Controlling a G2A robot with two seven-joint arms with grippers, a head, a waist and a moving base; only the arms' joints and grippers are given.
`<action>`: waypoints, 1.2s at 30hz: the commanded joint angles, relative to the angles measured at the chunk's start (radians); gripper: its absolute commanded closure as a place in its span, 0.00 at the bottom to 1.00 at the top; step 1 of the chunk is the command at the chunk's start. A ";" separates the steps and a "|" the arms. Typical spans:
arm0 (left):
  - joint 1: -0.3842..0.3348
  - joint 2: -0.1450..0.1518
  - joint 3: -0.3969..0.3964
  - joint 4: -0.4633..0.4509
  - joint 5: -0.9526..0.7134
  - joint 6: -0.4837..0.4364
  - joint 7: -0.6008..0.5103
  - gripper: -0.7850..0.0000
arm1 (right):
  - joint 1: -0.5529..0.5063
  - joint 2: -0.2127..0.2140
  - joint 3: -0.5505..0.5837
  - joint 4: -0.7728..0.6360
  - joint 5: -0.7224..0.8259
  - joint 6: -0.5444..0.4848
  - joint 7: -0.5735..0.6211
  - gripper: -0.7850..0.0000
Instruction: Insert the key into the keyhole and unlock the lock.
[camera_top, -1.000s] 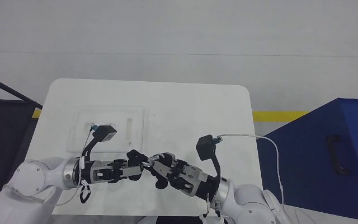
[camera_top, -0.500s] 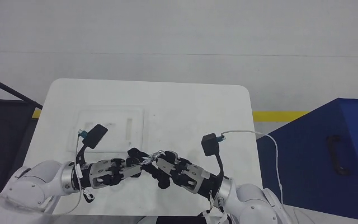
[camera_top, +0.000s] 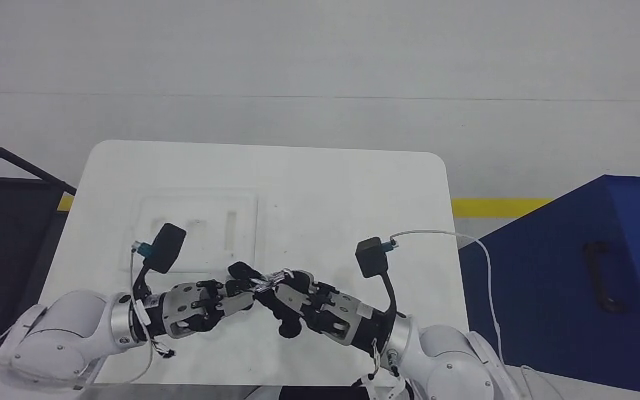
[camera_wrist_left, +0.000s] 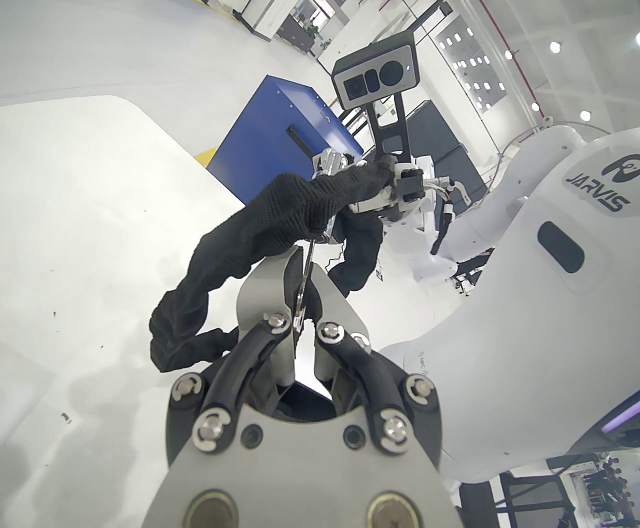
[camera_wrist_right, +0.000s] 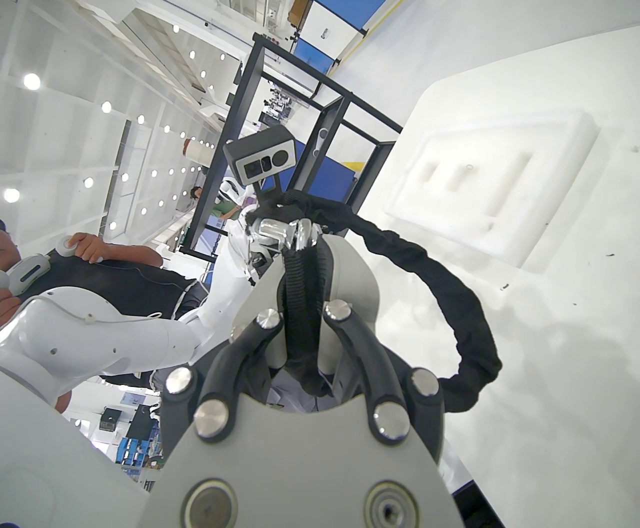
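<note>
**Key at the keyhole, turn under way**

Top view: my left gripper and right gripper meet tip to tip, just on the robot's side of the foam tray.

Left wrist view: the left gripper is pinched on the key. The key's tip meets the lock, but I can't tell whether it is seated.

Right wrist view: the right gripper is clamped on the lock, held up near the tray.

I judge turning the key is the step in hand. Next I need to keep twisting until the lock opens.
</note>
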 joint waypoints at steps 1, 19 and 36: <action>0.016 -0.007 -0.004 -0.023 0.120 -0.026 0.072 1.00 | 0.003 0.001 -0.001 0.002 0.002 0.002 -0.002 1.00; 0.134 -0.074 -0.029 -0.104 0.872 -0.139 0.671 1.00 | 0.016 0.007 -0.014 0.011 0.029 0.004 -0.020 1.00; 0.161 -0.101 -0.013 -0.147 1.353 -0.012 1.012 1.00 | 0.021 0.012 -0.030 0.016 0.044 -0.002 -0.035 1.00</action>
